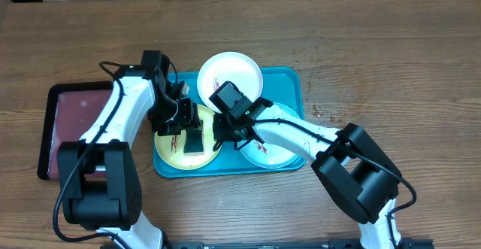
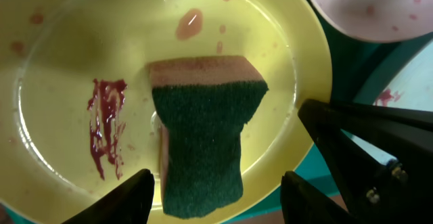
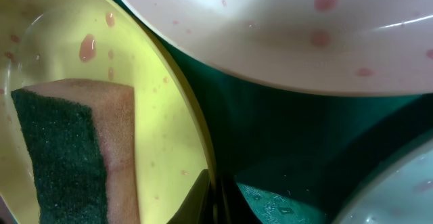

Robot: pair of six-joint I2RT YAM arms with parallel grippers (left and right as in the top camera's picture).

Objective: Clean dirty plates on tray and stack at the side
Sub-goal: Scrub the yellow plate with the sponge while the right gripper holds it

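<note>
On the turquoise tray [image 1: 289, 80] lie the three plates: white [image 1: 229, 74] at the back, yellow-green [image 1: 171, 147] front left, pale mint [image 1: 274, 150] front right. A green-and-tan sponge [image 2: 203, 129] rests on the yellow-green plate [image 2: 61, 82] beside a dark red smear [image 2: 105, 126]. My left gripper [image 2: 215, 183] is open, one finger on each side of the sponge with a gap on both sides. At that plate's right rim [image 3: 203, 149], my right gripper [image 3: 215, 187] is shut, pinching the rim. The white plate [image 3: 270, 28] carries pink droplets.
A maroon tray with a black rim [image 1: 75, 121] lies left of the turquoise tray, under the left arm. Small red spots [image 1: 316, 91] mark the wooden table to the right of the tray. Both arms cross over the tray's front half.
</note>
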